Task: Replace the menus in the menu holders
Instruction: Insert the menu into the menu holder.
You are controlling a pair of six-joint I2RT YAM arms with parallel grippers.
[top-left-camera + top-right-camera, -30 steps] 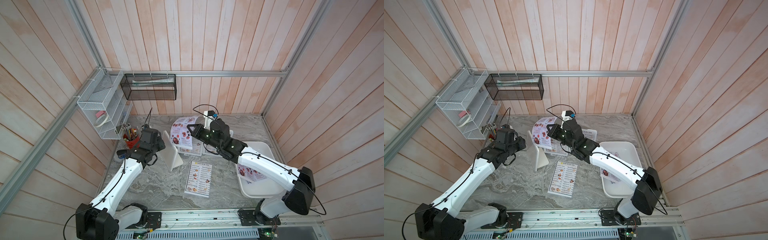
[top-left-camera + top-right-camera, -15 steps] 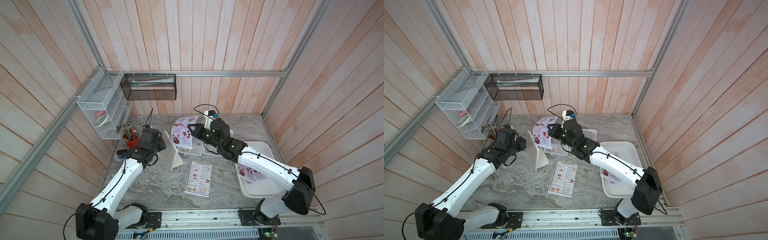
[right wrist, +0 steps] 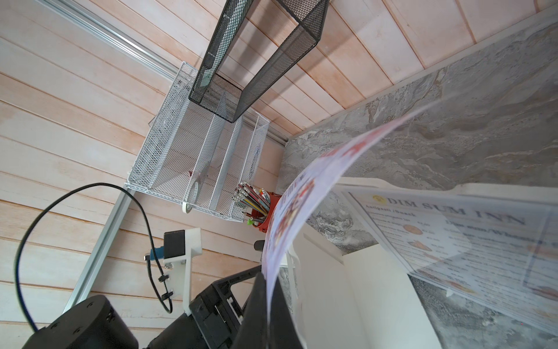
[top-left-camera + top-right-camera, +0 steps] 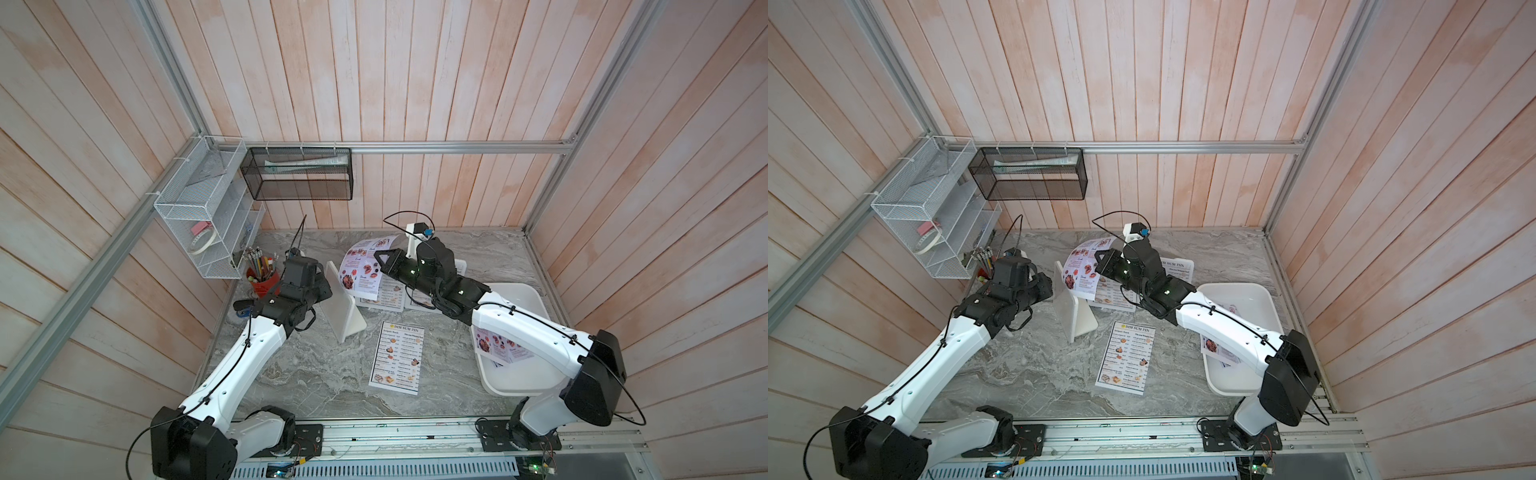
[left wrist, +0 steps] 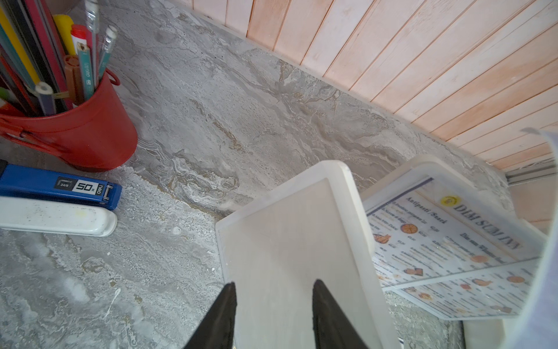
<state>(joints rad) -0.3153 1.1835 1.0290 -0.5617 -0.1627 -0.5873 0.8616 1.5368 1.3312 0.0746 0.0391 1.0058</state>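
"DIM SUM INN" heads the loose menu [image 4: 397, 358] and a framed menu [image 3: 471, 238]; the blue stapler [image 5: 57, 188] reads "50".

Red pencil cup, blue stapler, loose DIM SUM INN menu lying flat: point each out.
red pencil cup [image 5: 90, 133], left wrist view, on its red side wall.
blue stapler [image 5: 30, 182], left wrist view, on its blue top.
loose DIM SUM INN menu [image 4: 397, 357], in a top view, middle of the sheet.

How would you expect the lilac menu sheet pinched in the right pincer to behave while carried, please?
Probably floppy: the lilac menu sheet bows over in a curve from the right pincer, shut on one edge. Likely very light, since that thin pinch alone holds it aloft. It might buckle if pushed against the upright menu holder.
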